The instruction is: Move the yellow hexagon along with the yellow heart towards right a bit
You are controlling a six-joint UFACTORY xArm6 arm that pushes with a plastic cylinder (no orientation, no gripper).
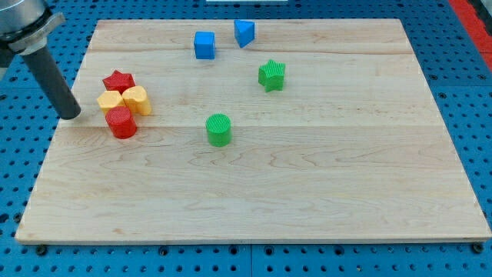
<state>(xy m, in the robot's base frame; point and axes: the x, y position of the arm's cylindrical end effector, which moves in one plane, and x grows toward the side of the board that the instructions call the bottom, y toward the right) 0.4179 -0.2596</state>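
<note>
The yellow hexagon [110, 101] and the yellow heart [137, 100] sit side by side at the view's left on the wooden board [307, 192], touching each other. A red star [118, 80] lies just above them and a red cylinder [121, 122] just below, all in one tight cluster. My tip [71, 115] is at the board's left edge, a short way left of the yellow hexagon and apart from it.
A blue cube [204, 45] and a blue wedge-like block [244, 32] stand near the view's top. A green star [271, 75] is right of centre at the top. A green cylinder [219, 129] stands near the middle.
</note>
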